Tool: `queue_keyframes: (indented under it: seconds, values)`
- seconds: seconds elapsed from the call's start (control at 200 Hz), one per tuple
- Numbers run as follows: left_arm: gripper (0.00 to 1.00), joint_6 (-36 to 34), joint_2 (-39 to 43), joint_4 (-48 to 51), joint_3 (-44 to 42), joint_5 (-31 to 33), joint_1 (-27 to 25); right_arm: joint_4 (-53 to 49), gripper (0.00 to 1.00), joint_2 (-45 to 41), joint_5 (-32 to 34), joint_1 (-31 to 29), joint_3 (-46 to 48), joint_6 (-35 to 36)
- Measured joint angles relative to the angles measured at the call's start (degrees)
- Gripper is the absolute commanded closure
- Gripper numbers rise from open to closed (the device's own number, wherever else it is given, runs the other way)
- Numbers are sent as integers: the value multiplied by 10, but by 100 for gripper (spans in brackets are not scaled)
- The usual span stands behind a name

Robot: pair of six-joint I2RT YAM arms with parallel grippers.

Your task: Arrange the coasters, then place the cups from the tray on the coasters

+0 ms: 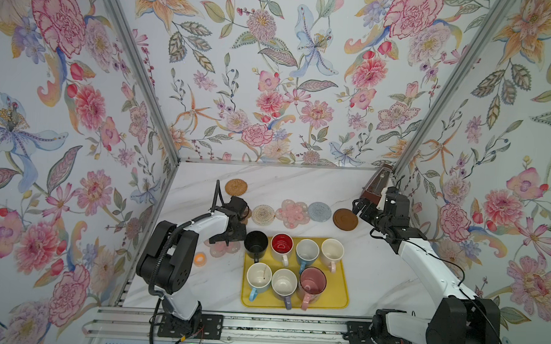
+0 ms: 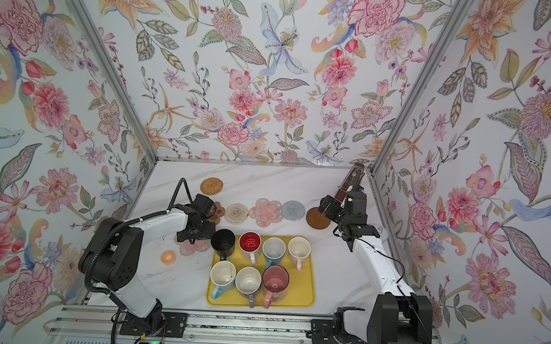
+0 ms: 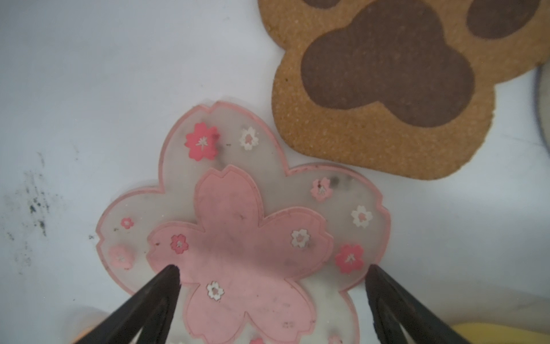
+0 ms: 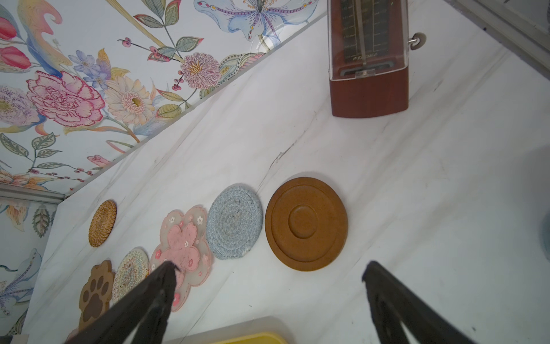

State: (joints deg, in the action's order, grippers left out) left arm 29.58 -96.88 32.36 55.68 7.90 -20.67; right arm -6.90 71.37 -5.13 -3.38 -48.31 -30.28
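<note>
Coaster step: left tool open, pink flower coaster right beneath; right tool open, empty. Next, likely: pinch its edge, lift.

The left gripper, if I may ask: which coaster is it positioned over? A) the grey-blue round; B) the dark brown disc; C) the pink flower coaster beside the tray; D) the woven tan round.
C: the left wrist view shows the open left gripper framing the pink flower coaster, with the paw coaster lying just beyond it.
</note>
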Motion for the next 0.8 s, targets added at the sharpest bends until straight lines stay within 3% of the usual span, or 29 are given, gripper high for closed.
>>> queue_keyframes:
  seconds: [0.365,0.801]
  values:
    - [1,0,1,2,0,20,0,0,1,0,0,-3,0,0]
    - [1,-5,16,-10,-19,45,61,0,1,0,0,-3,0,0]
